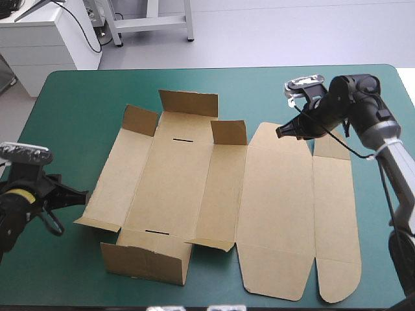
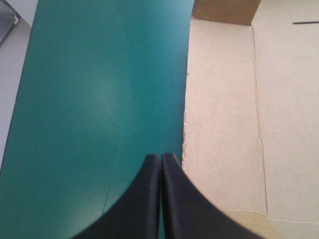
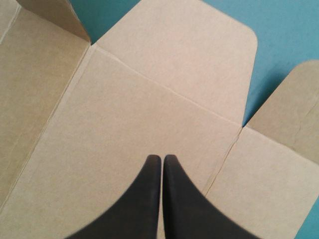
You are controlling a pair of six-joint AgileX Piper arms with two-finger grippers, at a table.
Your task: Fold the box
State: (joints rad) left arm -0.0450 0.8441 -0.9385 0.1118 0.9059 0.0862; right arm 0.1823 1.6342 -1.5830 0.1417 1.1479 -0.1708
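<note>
Box (image 1: pixel 175 188) of brown board, opened out and mostly flat at the middle of the teal-green cover (image 1: pixel 65 116). High view: the near wall (image 1: pixel 146 262) and three short flaps at the far end stand raised, and the lid panel (image 1: pixel 275 214) lies flat on the side toward the right arm. The left gripper (image 1: pixel 83 194), fingers pressed together to a point and holding nothing, sits raised just beside the box's outer edge, tip aimed at it. The right gripper (image 1: pixel 281 131), likewise pinched to a point and empty, hangs over the far end of the lid panel. Left wrist view: the joined fingers stand over bare cover. The board's edge runs just beside the tip and on ahead of it, to a raised flap far ahead. Right wrist view: the joined fingers point at the lid panel. Ahead of the tip lies a crease, then a rounded flap (image 3: pixel 184 55), flat on the cover. The tip does not touch the board.
</note>
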